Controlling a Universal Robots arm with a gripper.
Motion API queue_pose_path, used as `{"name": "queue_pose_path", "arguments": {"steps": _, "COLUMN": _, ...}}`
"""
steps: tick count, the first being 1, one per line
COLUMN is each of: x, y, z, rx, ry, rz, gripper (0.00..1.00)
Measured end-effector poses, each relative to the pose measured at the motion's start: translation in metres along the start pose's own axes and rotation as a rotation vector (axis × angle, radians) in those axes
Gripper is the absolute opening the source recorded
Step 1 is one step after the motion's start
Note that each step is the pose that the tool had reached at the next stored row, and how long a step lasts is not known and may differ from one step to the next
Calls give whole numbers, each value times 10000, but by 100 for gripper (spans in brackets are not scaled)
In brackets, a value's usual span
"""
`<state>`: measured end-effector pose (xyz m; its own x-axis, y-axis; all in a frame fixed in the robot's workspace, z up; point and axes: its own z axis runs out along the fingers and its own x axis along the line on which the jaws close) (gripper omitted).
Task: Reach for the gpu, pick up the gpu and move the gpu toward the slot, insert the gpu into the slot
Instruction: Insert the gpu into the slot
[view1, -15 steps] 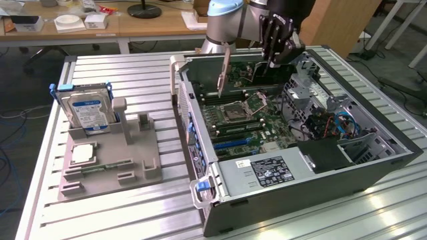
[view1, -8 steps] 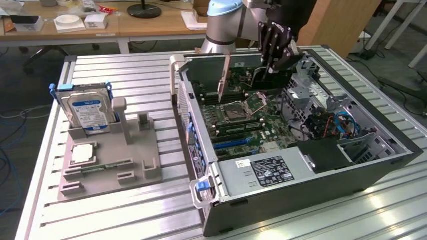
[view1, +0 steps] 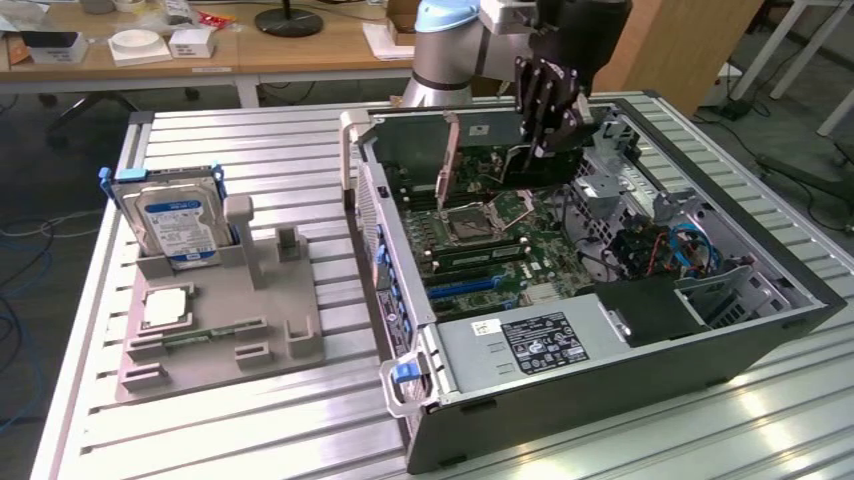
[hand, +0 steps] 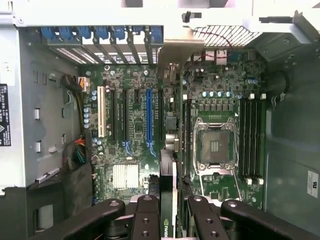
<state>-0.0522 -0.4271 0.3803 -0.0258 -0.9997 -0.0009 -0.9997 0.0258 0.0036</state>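
**Fig. — The gpu (view1: 534, 172) held over the open computer case (view1: 747, 330).** My gripper (view1: 550, 148) has its fingers (hand: 145, 217) pinching the gpu by its upper edge. The card hangs on edge above the motherboard (hand: 125, 100), with its silver bracket (view1: 446, 160) toward the case's rear wall. It is not seated. In the wrist view the card's edge lies just beside the long blue slot (hand: 148, 120) rather than over it, between that slot and the CPU socket (hand: 214, 145).

Hazards, as I judge them:

- **(a) Lateral offset.** Lowered from this line, the contact edge would meet bare board or small components instead of the slot, and pressing there could damage them.
- **(b) Bracket fouling.** The bracket's tongue could catch on the rear wall or the blue retaining clips (hand: 100, 34) and tip the card out of square.
- **(c) Slip in the grasp.** The fingers hold a thin edge only, so any resistance at the slot mouth could let the card pivot between them and enter one end first — then jam.
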Motion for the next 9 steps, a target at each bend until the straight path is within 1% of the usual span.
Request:
{"name": "queue_pose_path", "arguments": {"steps": 1, "x": 1, "y": 4, "z": 11, "rx": 22, "ry": -1, "rz": 0, "gripper": 26}}
{"name": "queue_pose_path", "arguments": {"steps": 3, "x": 1, "y": 9, "z": 33, "rx": 100, "ry": -3, "rz": 0, "gripper": 26}}
{"name": "queue_pose_path", "arguments": {"steps": 5, "x": 0, "y": 26, "z": 54, "rx": 143, "ry": -3, "rz": -1, "gripper": 26}}
{"name": "queue_pose_path", "arguments": {"steps": 6, "x": -2, "y": 29, "z": 68, "rx": 152, "ry": -3, "rz": -2, "gripper": 26}}
{"name": "queue_pose_path", "arguments": {"steps": 9, "x": -2, "y": 38, "z": 109, "rx": 153, "ry": -4, "rz": -10, "gripper": 26}}
